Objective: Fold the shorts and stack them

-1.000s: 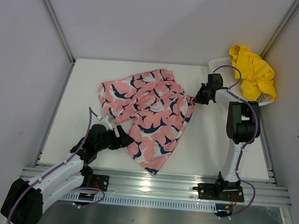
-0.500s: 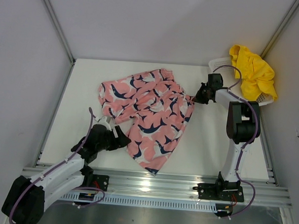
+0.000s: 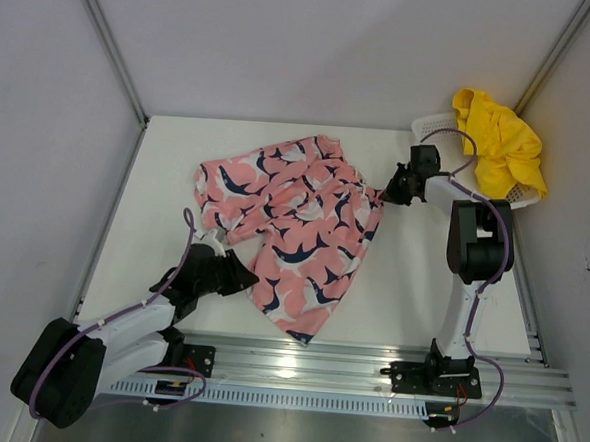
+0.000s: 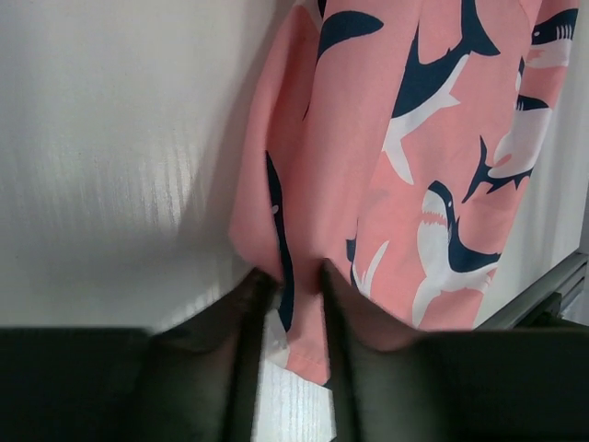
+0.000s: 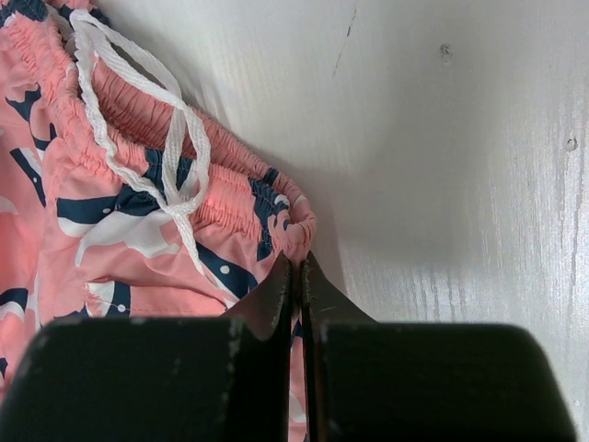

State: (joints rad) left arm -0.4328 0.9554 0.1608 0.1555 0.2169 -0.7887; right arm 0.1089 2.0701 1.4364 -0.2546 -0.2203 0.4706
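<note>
Lower left, the left tool [image 4: 290, 296] had sunk slightly, closing on the hem [image 4: 276, 262] of the pink shorts [image 3: 300, 221]; the right tool [image 5: 299, 276] pinched their waistband [image 5: 230, 198], ready for folding

We saw the pink shorts [image 3: 290, 226] lying rumpled across the middle of the white surface [image 3: 412, 278], with one part reaching toward the near edge and another toward the far left. The left end effector [image 3: 243, 278] sat low at the left edge of the near part, touching the fabric. From above we could not tell how its jaws stood. The right end effector [image 3: 385, 196] met the shorts' right edge, where the cloth drew into a small point. Yellow shorts [image 3: 500, 138] were heaped on a white basket [image 3: 433, 122] at the far right corner, draping over its rim, well apart from the pink pair.
</note>
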